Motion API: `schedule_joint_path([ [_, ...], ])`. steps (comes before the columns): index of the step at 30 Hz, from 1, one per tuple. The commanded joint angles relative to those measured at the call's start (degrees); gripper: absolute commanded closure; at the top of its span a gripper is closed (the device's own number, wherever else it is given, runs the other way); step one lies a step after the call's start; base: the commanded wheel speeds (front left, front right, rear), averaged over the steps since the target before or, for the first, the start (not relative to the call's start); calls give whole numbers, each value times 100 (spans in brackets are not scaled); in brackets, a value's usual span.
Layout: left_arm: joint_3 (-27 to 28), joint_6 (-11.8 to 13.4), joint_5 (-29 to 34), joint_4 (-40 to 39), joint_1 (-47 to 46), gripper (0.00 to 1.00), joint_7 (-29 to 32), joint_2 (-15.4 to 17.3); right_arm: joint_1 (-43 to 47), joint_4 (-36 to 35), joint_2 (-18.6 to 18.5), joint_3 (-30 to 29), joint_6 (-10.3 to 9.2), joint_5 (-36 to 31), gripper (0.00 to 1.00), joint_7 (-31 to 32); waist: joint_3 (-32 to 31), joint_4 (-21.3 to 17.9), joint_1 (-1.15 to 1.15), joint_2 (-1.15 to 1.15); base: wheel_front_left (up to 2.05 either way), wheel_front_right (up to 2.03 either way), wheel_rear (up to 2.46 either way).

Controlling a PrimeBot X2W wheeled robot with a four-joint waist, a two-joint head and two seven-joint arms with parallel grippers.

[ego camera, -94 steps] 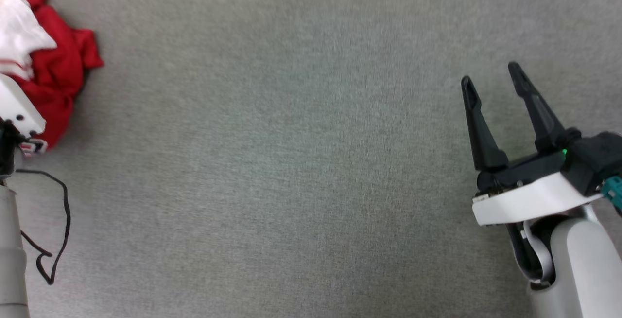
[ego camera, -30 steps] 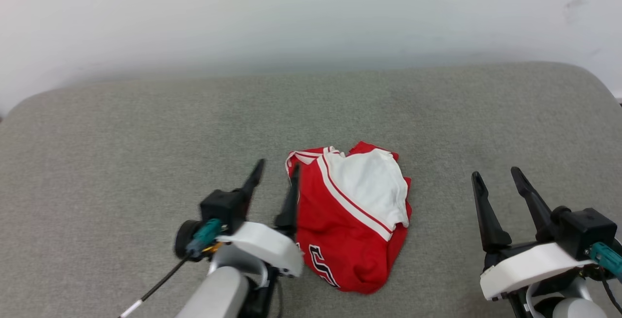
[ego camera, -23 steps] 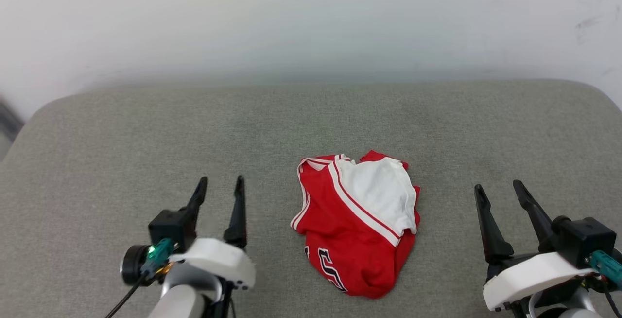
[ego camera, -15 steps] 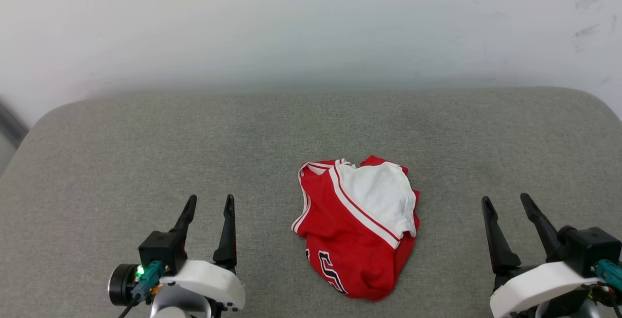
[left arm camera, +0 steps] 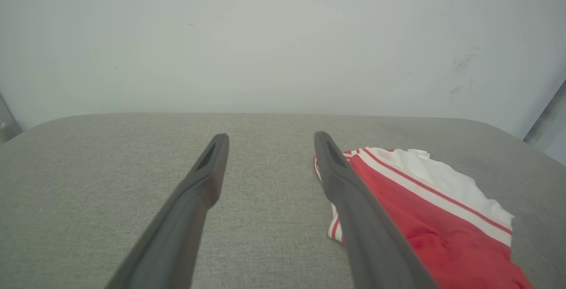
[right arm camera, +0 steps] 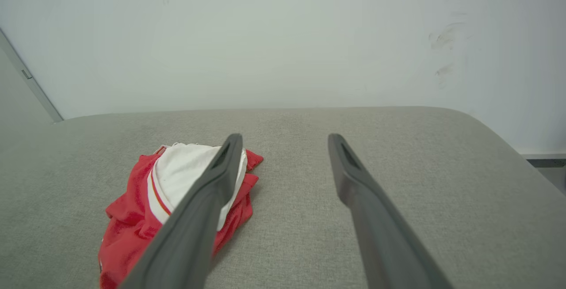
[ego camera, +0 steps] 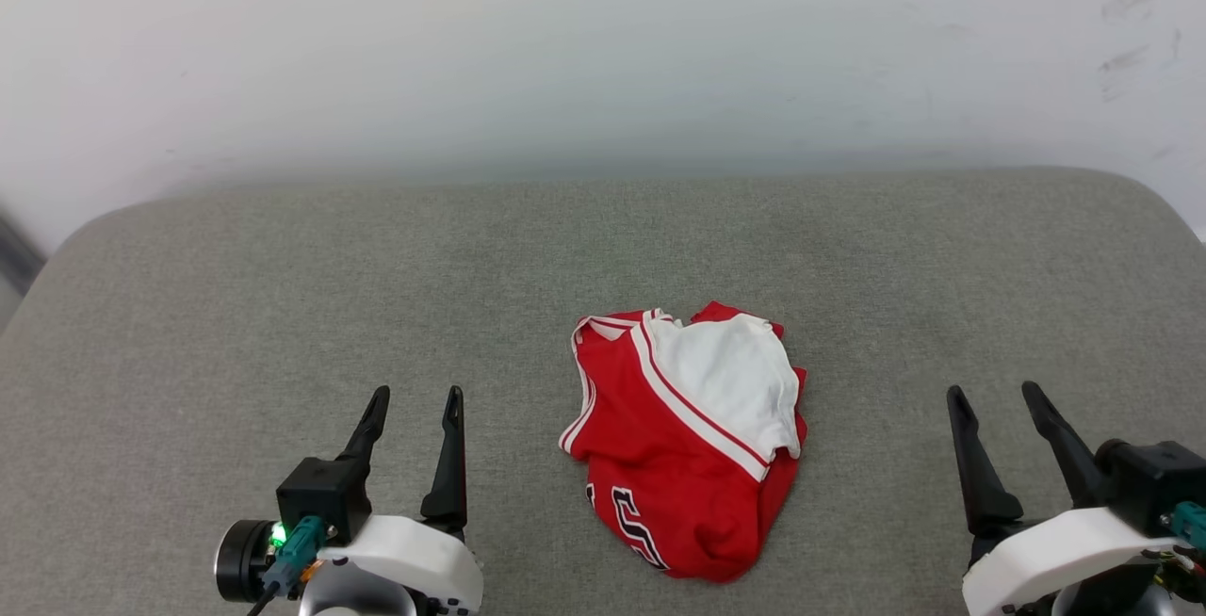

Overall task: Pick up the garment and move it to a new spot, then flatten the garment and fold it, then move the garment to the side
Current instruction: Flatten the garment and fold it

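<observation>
Since a second ago the right gripper had backed away from the shirt point(ego camera: 688, 446), which lay bunched up on the grey cushion point(ego camera: 283, 296) between it and the left gripper, both with fingers spread and holding nothing, likely so they could reach in next and spread it flat.

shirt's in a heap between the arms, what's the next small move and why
Probably bring the right gripper inward to pinch the garment at its white part and start spreading it. It lies bunched, not flat, on the grey surface, with left and right gripper both apart from it, jaws open.
</observation>
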Motion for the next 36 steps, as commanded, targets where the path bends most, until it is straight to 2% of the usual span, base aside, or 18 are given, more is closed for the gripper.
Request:
schedule_joint_path([
  [1, -10, 10, 21, -25, 0, 0, 7, 14, 29, 25, 15, -17, -4, 48, 0, 20, 12, 5, 0, 0, 0, 0, 0],
  [4, -23, 30, 42, -49, -86, 0, -1, -6, -20, 169, 14, -196, -4, 130, 0, 225, 54, 75, 0, 0, 0, 0, 0],
  [8, -16, 69, 56, -92, -136, 0, -53, -64, -223, 376, -47, -277, -3, 502, 0, 824, 116, 248, 0, 0, 0, 0, 0],
  [14, -83, 0, 103, -165, -319, 0, -108, -192, -650, 612, -276, -225, -3, 895, 0, 2300, 400, 653, 0, 0, 0, 0, 0],
  [19, -125, -84, 140, -135, -512, 0, -152, -281, -1187, 805, -469, 80, -3, 1150, 0, 3373, 717, 969, 0, 0, 0, 0, 0],
  [23, -151, -138, 162, -60, -653, 0, -163, -377, -1572, 1034, -590, 422, -3, 1272, 0, 3866, 937, 1188, 0, 0, 0, 0, 0],
  [29, -114, -203, 189, 67, -774, 0, -190, -505, -1877, 1395, -687, 754, -3, 1473, 0, 4248, 1090, 1367, 0, 0, 0, 0, 0],
  [30, -103, -210, 191, 85, -779, 0, -193, -523, -1910, 1399, -711, 765, -3, 1493, 62, 4237, 1095, 1377, 0, 0, 0, 0, 0],
  [31, -89, -220, 192, 98, -783, 0, -196, -540, -1948, 1390, -728, 775, -3, 1511, 96, 4181, 1099, 1378, 0, 0, 0, 0, 0],
  [32, -73, -226, 199, 111, -780, 0, -198, -551, -1963, 1399, -758, 796, -3, 1507, 100, 4169, 1098, 1371, 0, 0, 0, 0, 0],
  [36, 14, -224, 205, 139, -684, 0, -199, -557, -2057, 1252, -870, 874, -3, 1445, 100, 4018, 1032, 1238, 0, 0, 0, 0, 0],
])
